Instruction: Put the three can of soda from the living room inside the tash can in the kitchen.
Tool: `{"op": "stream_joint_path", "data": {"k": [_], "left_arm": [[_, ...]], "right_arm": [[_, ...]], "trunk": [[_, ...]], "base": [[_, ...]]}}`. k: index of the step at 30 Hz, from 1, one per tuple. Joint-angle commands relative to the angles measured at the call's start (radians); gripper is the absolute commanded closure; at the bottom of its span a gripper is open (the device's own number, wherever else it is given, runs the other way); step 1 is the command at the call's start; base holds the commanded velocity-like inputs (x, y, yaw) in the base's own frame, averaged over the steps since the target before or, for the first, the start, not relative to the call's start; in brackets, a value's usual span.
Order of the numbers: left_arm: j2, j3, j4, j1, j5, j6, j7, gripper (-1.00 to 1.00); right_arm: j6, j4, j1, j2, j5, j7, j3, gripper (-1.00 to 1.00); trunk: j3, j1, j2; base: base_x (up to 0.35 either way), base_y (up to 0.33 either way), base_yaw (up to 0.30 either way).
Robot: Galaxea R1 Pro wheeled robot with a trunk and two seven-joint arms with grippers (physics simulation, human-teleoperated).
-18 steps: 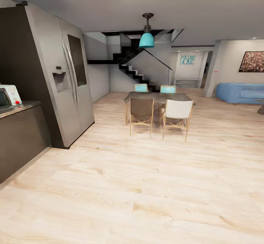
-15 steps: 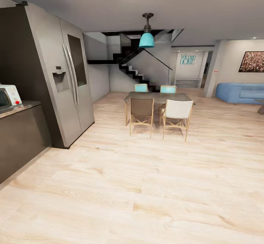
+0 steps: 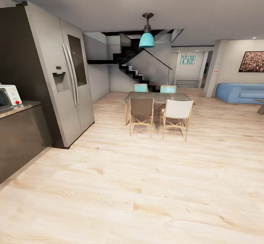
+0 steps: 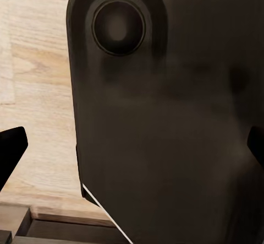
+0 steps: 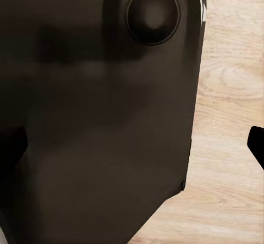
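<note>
Facing light wooden floor [image 3: 146, 185] between kitchen and living room. Showing both claws' black fingertips [image 4: 11, 150] [image 5: 257, 145] spread wide, gripping nothing. Standing around one grey dining table [image 3: 157, 97]: four chairs.

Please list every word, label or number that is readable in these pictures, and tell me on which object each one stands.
"HOME": teal wall lettering on the far wall behind the dining table. The smaller line above it is too blurred to read; it may say "Welcome".
The fridge dispenser panel and the white appliance on the counter show no readable text.
The framed crowd photo carries no words.
</note>
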Motion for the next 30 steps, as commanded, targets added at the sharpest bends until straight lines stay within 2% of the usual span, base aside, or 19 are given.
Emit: {"op": "stream_joint_path", "data": {"k": [1, 5, 8, 14, 15, 16, 20, 22, 28, 29, 30], "left_arm": [[0.000, 0.000, 0.000, 0.000, 0.000, 0.000, 0.000, -1.00], [0.000, 0.000, 0.000, 0.000, 0.000, 0.000, 0.000, -1.00], [-0.010, 0.000, -0.012, -0.008, 0.013, -0.017, -0.011, -1.00], [-0.012, -0.001, -0.046, -0.010, 0.019, -0.051, -0.044, -1.00], [-0.012, -0.001, -0.255, -0.010, 0.019, -0.197, -0.068, -1.00], [-0.013, -0.002, -0.354, -0.005, 0.019, -0.198, -0.078, -1.00], [-0.013, -0.003, -0.583, 0.021, 0.020, -0.190, -0.089, -1.00], [-0.013, -0.004, -0.823, 0.104, 0.020, -0.176, -0.094, -1.00], [-0.015, -0.006, -1.135, 0.216, 0.019, -0.159, -0.093, -1.00], [-0.015, -0.007, -1.175, 0.226, 0.018, -0.155, -0.092, -1.00], [-0.015, -0.008, -1.243, 0.240, 0.016, -0.140, -0.091, -1.00]], "right_arm": [[0.000, 0.000, 0.000, 0.000, 0.000, 0.000, 0.000, -1.00], [0.000, 0.000, 0.000, 0.000, 0.000, 0.000, 0.000, -1.00], [-0.008, -0.009, 0.000, -0.011, 0.002, 0.011, -0.001, -1.00], [-0.042, -0.041, 0.001, -0.023, 0.005, 0.034, 0.001, -1.00], [-0.266, -0.159, 0.002, -0.023, 0.005, 0.037, 0.002, -1.00], [-0.279, -0.212, 0.005, -0.022, 0.006, 0.049, 0.002, -1.00], [-0.292, -0.322, 0.008, -0.022, 0.005, 0.096, 0.001, -1.00], [-0.299, -0.440, 0.011, -0.022, 0.005, 0.147, 0.000, -1.00], [-0.304, -0.674, 0.026, -0.019, 0.005, 0.173, -0.001, -1.00], [-0.304, -0.724, 0.037, -0.018, 0.005, 0.176, 0.000, -1.00], [-0.303, -0.832, 0.066, -0.017, 0.005, 0.179, 0.000, -1.00]], "trunk": [[0.000, 0.000, 0.000], [0.000, 0.000, 0.000], [0.000, 0.000, 0.000], [0.000, 0.000, 0.000], [0.000, 0.000, 0.000], [0.000, 0.000, 0.000], [0.000, 0.000, 0.000], [0.000, 0.000, 0.000], [0.000, 0.000, 0.000], [0.000, 0.000, 0.000], [0.000, 0.000, 0.000]], "base": [[0.000, 0.000, 0.000], [0.000, 0.000, 0.000], [0.000, 0.000, 0.000], [0.000, 0.000, 0.000], [0.000, 0.000, 0.000], [0.000, 0.000, 0.000], [0.000, 0.000, 0.000], [0.000, 0.000, 0.000], [0.000, 0.000, 0.000], [0.000, 0.000, 0.000], [0.000, 0.000, 0.000]]}}
